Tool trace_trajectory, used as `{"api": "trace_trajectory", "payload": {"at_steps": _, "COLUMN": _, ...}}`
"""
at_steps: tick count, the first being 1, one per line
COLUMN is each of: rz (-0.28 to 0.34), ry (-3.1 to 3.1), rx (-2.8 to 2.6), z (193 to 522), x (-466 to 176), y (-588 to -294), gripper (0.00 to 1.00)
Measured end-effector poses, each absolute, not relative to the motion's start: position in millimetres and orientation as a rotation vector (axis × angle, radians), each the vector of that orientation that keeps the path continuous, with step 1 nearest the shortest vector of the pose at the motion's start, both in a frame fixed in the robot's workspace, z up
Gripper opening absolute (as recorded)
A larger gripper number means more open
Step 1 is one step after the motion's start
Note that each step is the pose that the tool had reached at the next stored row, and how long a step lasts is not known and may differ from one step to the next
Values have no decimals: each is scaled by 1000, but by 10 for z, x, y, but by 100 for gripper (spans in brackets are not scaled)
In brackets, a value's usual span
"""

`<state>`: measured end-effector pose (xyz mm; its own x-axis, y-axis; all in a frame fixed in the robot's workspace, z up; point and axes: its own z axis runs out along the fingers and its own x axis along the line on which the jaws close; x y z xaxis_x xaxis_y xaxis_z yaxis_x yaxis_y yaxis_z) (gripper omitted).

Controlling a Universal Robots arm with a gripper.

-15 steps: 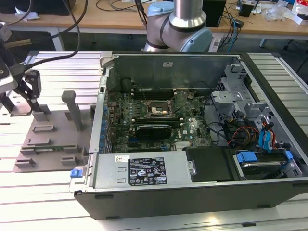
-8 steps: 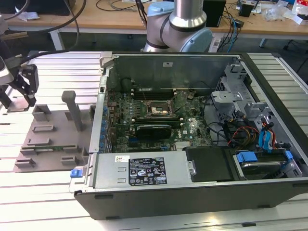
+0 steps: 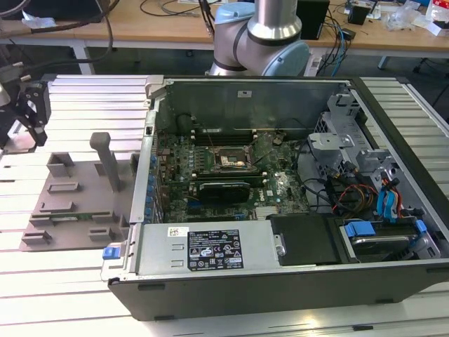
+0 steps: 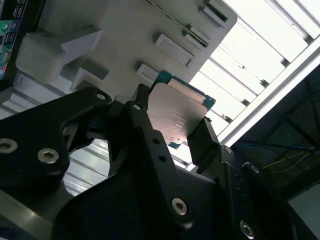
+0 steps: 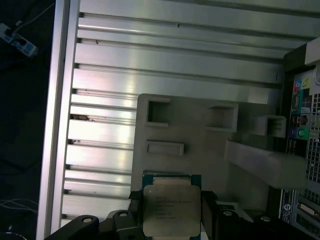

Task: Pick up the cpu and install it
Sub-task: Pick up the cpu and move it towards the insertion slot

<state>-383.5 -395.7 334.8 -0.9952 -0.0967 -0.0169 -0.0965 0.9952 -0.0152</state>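
Two black fingers (image 4: 141, 122) of the gripper (image 4: 172, 129) are clenched on opposite edges of the cpu (image 4: 179, 112), as seen in both wrist views. The cpu's silvery metal top faces the cameras, and its thin green rim shows at the free corners. It hangs over the near edge of the grey fixture tray (image 5: 200, 145), which lies on the slatted aluminium counter (image 5: 150, 65). The cpu appears to be lifted clear of the tray, though contact underneath cannot be ruled out. In the exterior view the gripper (image 3: 33, 111) stands at that view's left, well apart from the open computer case (image 3: 210, 253) and from the dark socket (image 3: 229, 160) on its motherboard.

Handling, as judged: the cpu is light, thin and stiff, so it needs little squeezing force. Its smooth metal lid would offer poor purchase from above. The hidden underside probably carries fine contacts that mark easily. The sensible hold is therefore the one shown, on two opposing side edges near their middles, with the corners left free. Such a narrow grip could let the cpu tilt or slip if jolted, so it should be kept level.
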Motion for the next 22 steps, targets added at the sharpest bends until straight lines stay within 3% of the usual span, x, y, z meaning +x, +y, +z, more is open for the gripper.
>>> {"api": "trace_trajectory", "payload": {"at_steps": 22, "rz": -23, "ry": 3120, "rx": -151, "z": 4091, "x": -3835, "y": -3957, "gripper": 55}}
